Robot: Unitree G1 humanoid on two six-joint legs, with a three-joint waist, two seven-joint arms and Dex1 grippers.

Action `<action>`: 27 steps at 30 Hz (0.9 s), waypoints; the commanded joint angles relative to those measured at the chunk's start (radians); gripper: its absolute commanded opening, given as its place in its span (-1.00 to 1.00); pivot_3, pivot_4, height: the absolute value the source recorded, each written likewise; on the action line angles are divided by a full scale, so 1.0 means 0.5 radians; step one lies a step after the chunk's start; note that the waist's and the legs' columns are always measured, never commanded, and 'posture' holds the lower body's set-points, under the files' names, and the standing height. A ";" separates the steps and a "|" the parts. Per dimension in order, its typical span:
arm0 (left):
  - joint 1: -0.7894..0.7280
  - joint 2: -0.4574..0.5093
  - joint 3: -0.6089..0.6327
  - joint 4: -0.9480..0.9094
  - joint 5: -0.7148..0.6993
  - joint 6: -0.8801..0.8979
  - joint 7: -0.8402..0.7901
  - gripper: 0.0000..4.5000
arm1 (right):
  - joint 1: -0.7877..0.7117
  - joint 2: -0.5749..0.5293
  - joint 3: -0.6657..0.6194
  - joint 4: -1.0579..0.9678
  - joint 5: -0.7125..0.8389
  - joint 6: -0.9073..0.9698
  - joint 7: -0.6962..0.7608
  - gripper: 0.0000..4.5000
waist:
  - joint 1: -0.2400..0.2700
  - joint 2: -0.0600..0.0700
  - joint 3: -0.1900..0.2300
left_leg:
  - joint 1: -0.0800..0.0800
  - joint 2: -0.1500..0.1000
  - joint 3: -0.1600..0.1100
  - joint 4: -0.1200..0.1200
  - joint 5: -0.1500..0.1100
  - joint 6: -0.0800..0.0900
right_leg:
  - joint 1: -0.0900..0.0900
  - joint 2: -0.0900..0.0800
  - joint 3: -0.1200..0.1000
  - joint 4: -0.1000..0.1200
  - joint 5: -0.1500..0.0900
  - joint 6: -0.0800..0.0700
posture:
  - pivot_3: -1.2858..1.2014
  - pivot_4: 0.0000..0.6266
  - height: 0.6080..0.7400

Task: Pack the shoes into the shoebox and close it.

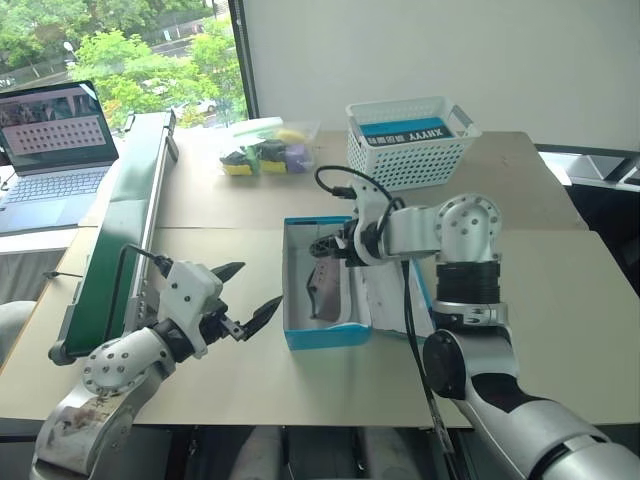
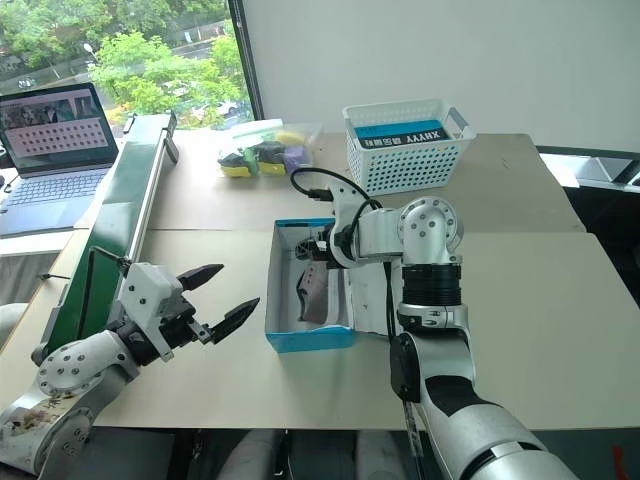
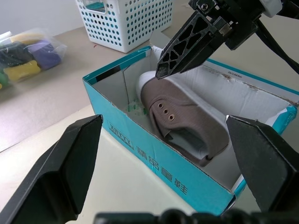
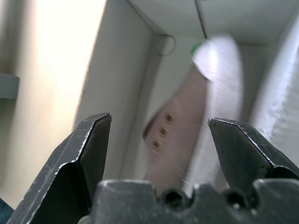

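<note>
Greyish-taupe canvas is seen inside the shoebox [image 1: 322, 335]: one shoe [image 3: 187, 126] is lodged there, tipped on its side, with its white sole against the white inner wall and its eyelets facing up. Only this one shoe can be made out in the box. The shoebox, bright blue outside and white inside, is placed on the pale worktop [image 1: 560, 330] near its middle, lid open, with the lid lying out on the robot's right side beneath the right arm.

The right gripper [image 1: 322, 247] is held over the far end of the box, pointed down into it; its jaws are spread apart with the shoe seen between them below, and nothing is grasped. The left gripper [image 1: 252, 292] is held level just beside the box's left wall, apart from it, its jaws released wide and empty.

Beyond the box, a white lattice basket [image 1: 408, 145] holding a blue carton is set on the worktop, and a clear bag of coloured items [image 1: 265, 150] is placed to its left. A green conveyor [image 1: 120, 230] runs along the left edge, with a laptop [image 1: 55, 150] beyond it.
</note>
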 commanded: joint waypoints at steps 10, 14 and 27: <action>-0.129 -0.419 0.685 0.181 0.195 0.148 0.883 1.00 | 0.340 -0.668 0.966 -0.845 -0.506 -1.472 2.000 0.78 | 0.007 -0.004 -0.001 | -0.001 0.001 -0.001 0.001 -0.001 0.000 | 0.001 0.000 -0.001 -0.003 0.000 0.002 | 0.03 -0.52 0.90; -0.073 -0.404 0.731 0.182 0.199 0.205 0.899 1.00 | 0.546 -0.719 1.077 -0.876 -0.624 -1.655 2.209 0.78 | 0.008 -0.004 -0.001 | 0.002 0.001 -0.001 0.001 -0.001 0.000 | 0.002 0.000 -0.001 -0.001 0.000 0.001 | 0.03 -0.52 0.90; 0.026 -0.323 0.855 0.288 0.195 0.243 0.808 1.00 | 0.741 -0.475 1.276 -0.433 -1.195 -2.086 2.220 0.90 | 0.021 -0.008 -0.003 | 0.006 0.003 -0.001 0.002 -0.002 -0.003 | 0.005 0.002 0.000 -0.003 0.002 -0.001 | 0.03 -0.52 0.90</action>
